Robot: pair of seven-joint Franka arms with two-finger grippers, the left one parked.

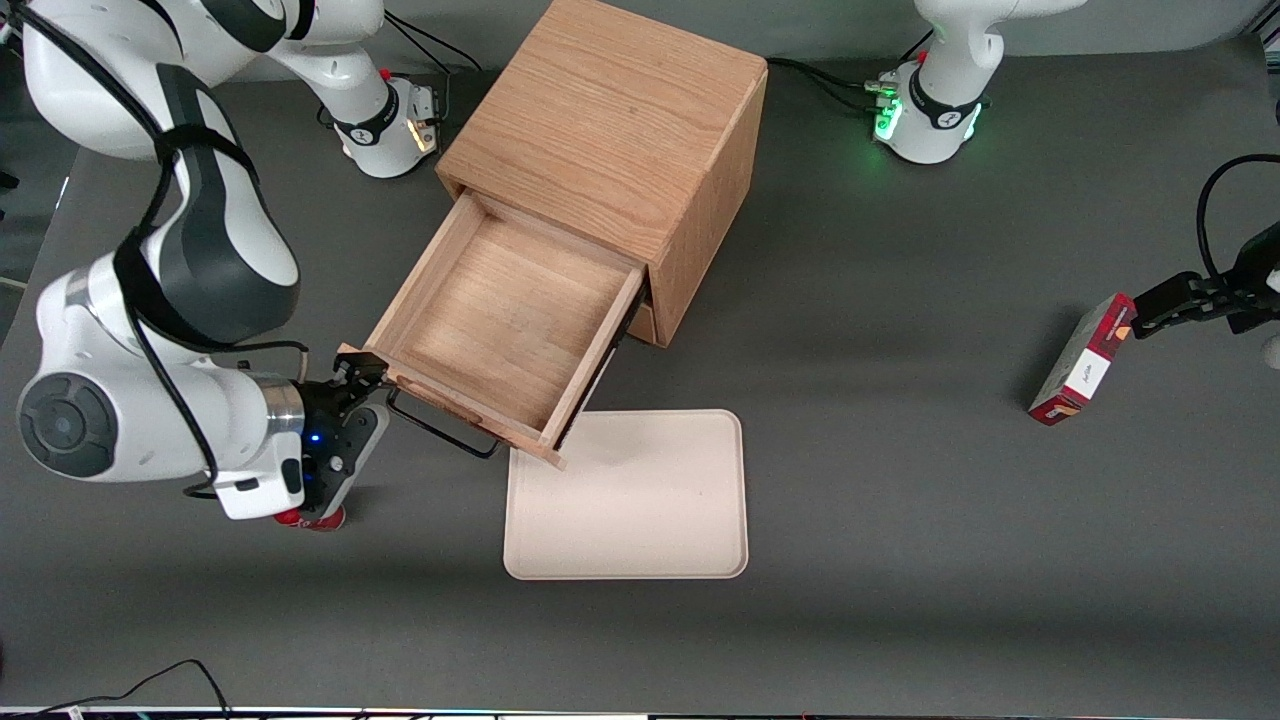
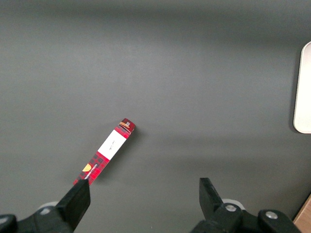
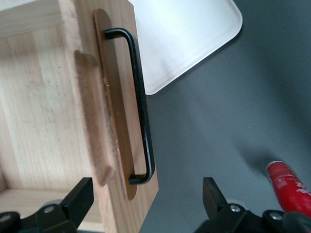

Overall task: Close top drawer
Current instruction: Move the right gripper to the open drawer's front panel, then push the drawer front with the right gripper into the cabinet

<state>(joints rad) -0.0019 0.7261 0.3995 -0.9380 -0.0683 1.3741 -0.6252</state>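
The top drawer (image 1: 500, 320) stands pulled far out of the light oak cabinet (image 1: 610, 130), and its shallow box is empty. Its black wire handle (image 1: 440, 430) runs along the front panel. My right gripper (image 1: 362, 378) is at the end of the drawer front toward the working arm's end of the table. It is open. In the right wrist view the gripper (image 3: 146, 192) straddles the corner of the front panel (image 3: 121, 121). One finger (image 3: 80, 191) is on the drawer's inner side and the other finger (image 3: 211, 191) is out past the handle (image 3: 141, 107), apart from it.
A beige tray (image 1: 630, 500) lies on the table just in front of the open drawer, seen too in the right wrist view (image 3: 184, 39). A red capped item (image 1: 315, 520) stands under my wrist. A red box (image 1: 1085, 360) lies toward the parked arm's end.
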